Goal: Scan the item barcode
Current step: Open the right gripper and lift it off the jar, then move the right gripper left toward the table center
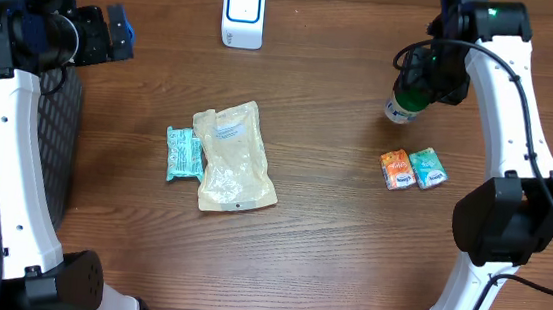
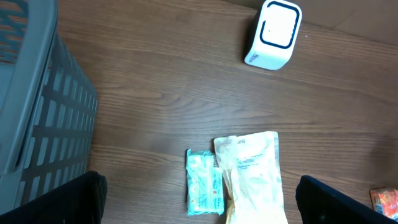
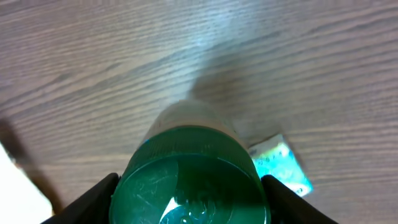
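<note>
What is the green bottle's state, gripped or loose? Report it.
Gripped: in the right wrist view the jaws of the right gripper sit against both sides of the green bottle. It is held clear of the table.

You see even, bright light on the wooden tabletop (image 1: 307, 268), with soft, short shadows. In your right wrist view a pale sheen crosses the wood, and the close green bottle (image 3: 193, 186) is blurred.

Overhead: green bottle (image 1: 402, 109) mostly hidden under right gripper (image 1: 418, 87); label too small to read. Right wrist: green bottle blurred, cut by lower edge. Left wrist: basket (image 2: 37, 112), pouch (image 2: 252, 180) and orange packet (image 2: 385, 199) cropped at frame edges; pouch print illegible.
</note>
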`<state>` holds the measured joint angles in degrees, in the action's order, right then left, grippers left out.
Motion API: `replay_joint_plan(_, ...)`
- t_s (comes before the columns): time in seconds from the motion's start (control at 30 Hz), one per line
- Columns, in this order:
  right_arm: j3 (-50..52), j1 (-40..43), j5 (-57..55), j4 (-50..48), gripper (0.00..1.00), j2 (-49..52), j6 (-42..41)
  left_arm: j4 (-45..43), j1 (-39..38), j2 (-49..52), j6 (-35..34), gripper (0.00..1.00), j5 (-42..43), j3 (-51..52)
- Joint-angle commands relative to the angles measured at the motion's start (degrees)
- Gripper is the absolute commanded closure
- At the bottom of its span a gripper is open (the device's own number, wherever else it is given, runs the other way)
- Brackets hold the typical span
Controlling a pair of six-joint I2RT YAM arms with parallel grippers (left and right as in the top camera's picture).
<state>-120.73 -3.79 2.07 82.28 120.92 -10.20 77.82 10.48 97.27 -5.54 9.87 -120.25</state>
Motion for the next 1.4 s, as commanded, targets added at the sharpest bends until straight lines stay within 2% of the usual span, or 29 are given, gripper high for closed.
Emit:
replay_joint_plan(0.0, 5.1, 0.1, -2.4, -3.7, 0.39, -1.0, 1.5, -0.1, -0.4, -0.1, 1.3, 0.01, 0.1, 0.2)
replay_joint_plan(0.23, 17.2, 0.1, -2.9, -15.1, 0.42, -0.9, 3.2, -0.1, -0.4, -0.1, 1.3, 0.00, 0.1, 0.2)
replay_joint_plan(0.33, 19.6, 0.1, -2.9, -16.3, 0.46, -0.9, 3.2, -0.1, -0.4, -0.1, 1.3, 0.01, 0.1, 0.2)
replay_joint_plan(0.43, 20.0, 0.1, -3.1, -16.5, 0.45, -0.9, 3.2, -0.1, -0.4, -0.1, 1.3, 0.00, 0.1, 0.2)
replay_joint_plan(0.5, 20.0, 0.1, -3.6, -16.5, 0.39, -0.9, 3.2, -0.1, -0.4, -0.1, 1.3, 0.01, 0.1, 0.2)
replay_joint_plan(0.57, 20.0, 0.1, -3.7, -16.4, 0.24, -0.9, 3.2, -0.1, -0.4, -0.1, 1.3, 0.01, 0.1, 0.2)
replay_joint_plan(0.63, 20.0, 0.1, -3.8, -16.4, 0.15, -1.0, 3.2, -0.1, -0.4, -0.1, 1.3, 0.00, 0.1, 0.2)
replay_joint_plan(0.93, 19.6, 0.1, -5.3, -16.0, 0.12, -1.0, 3.2, -0.1, -0.4, -0.1, 1.3, 0.00, 0.1, 0.2)
replay_joint_plan(1.07, 13.9, 0.1, -5.4, -12.1, 0.12, -1.0, 3.1, -0.1, -0.4, -0.1, 1.3, 0.00, 0.1, 0.2)
replay_joint_plan(1.23, -1.4, -0.5, -4.9, -0.3, 0.12, -1.0, 3.1, -0.1, -0.4, -0.1, 1.3, 0.00, 0.1, 0.2)
replay_joint_plan(1.37, -12.5, -1.8, 3.2, 7.4, 0.06, -1.0, 3.1, -0.1, -0.4, -0.1, 1.3, 0.00, 0.1, 0.2)
